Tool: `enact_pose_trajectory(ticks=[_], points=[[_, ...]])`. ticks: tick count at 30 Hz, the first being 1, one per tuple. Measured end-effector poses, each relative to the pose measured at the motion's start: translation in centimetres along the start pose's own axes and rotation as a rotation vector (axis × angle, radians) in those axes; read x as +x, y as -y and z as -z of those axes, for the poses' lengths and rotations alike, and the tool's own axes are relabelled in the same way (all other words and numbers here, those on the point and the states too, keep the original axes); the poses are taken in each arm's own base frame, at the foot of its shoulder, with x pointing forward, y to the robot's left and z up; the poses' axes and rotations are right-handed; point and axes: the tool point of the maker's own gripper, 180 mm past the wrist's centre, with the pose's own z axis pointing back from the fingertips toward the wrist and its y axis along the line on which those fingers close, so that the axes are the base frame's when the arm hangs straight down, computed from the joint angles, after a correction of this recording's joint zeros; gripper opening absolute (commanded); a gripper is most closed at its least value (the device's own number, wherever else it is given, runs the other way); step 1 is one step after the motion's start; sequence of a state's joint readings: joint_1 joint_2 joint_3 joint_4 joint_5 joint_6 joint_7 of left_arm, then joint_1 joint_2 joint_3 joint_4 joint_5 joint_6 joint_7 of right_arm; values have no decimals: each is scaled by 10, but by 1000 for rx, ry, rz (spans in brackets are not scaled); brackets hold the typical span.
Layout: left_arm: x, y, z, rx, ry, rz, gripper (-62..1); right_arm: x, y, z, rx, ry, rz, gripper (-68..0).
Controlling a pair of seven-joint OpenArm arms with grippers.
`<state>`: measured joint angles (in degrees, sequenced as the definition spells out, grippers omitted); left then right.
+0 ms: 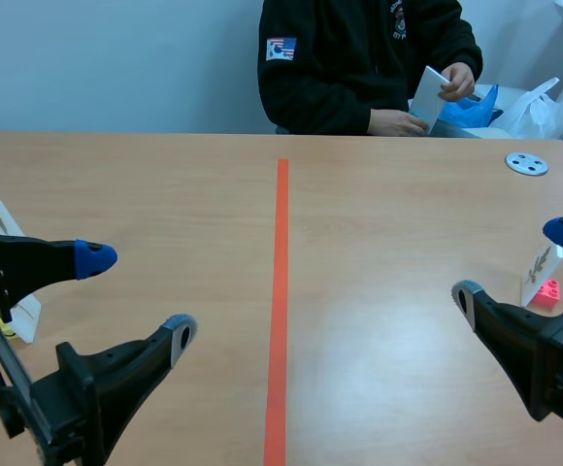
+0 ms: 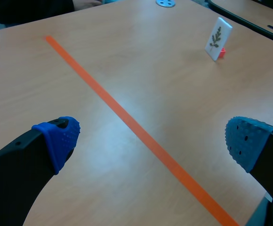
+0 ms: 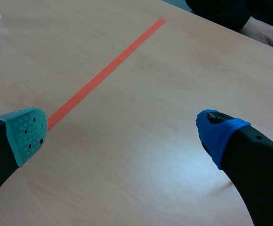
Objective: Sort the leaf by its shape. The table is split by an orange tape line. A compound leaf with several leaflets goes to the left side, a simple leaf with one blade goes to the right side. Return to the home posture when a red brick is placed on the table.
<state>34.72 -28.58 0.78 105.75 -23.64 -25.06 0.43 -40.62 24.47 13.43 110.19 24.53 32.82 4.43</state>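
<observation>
A white card point(image 1: 541, 271) printed with a sprig of several leaflets stands upright right of the orange tape line point(image 1: 280, 291), propped on a small red block point(image 1: 550, 292). The left wrist view shows this card point(image 2: 218, 38) and its red block point(image 2: 221, 52) far ahead of my left gripper. My left gripper point(image 1: 138, 296) point(image 2: 150, 141) hovers open and holds nothing on the left side. My right gripper point(image 1: 514, 264) point(image 3: 122, 134) is open and holds nothing, just in front of the card. Another white card point(image 1: 15, 313) stands at the far left, partly hidden by my left arm.
A person sits across the table with a white card point(image 1: 429, 92) in hand; a hand point(image 3: 263, 33) shows in the right wrist view. A grey disc point(image 1: 527, 163) point(image 2: 165, 3) lies at the back right. Blue and white bags point(image 1: 514, 109) sit beyond it.
</observation>
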Motion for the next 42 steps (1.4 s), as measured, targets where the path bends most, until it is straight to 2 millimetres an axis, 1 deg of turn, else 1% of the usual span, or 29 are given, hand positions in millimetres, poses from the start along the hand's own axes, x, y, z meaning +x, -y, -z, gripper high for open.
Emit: enact_pose_trajectory(ticks=[3, 21, 26, 42], points=[[0, 6, 0, -32, -1, -2, 14, 0, 0, 0, 0, -1, 0, 4], [0, 3, 0, -16, -2, -1, 14, 0, 0, 0, 0, -1, 0, 4], [5, 3, 0, -16, 30, -1, 14, 0, 0, 0, 0, -1, 0, 4], [4, 2, 0, -15, 27, -3, 14, 0, 0, 0, 0, -1, 0, 4]])
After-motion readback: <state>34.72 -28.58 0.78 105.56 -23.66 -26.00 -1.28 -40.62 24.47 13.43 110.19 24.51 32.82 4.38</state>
